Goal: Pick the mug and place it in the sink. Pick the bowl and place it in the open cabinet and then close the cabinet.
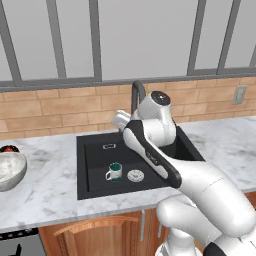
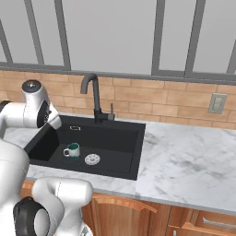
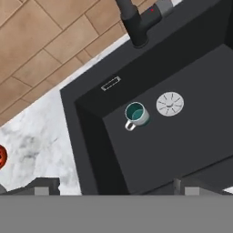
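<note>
One job is looking done: the mug (image 1: 114,171) is sitting upright in the sink (image 1: 95,145). The gripper (image 3: 116,185), wide open and empty, is needing a clean swing toward the bowl (image 1: 10,170).

In the left base view the speckled bowl (image 1: 9,170) is cut by the picture's left edge, so just its right part shows on the desk (image 1: 50,185). Behind it a small dark dish with red contents (image 1: 9,149) is half hidden by the bowl's rim. The arm covers the faucet (image 1: 136,95) apart from its curved top, and also the sink's (image 1: 95,172) right side. In the hand view a red shape (image 3: 2,156) at the left edge is cropped, possibly that same dish.
</note>
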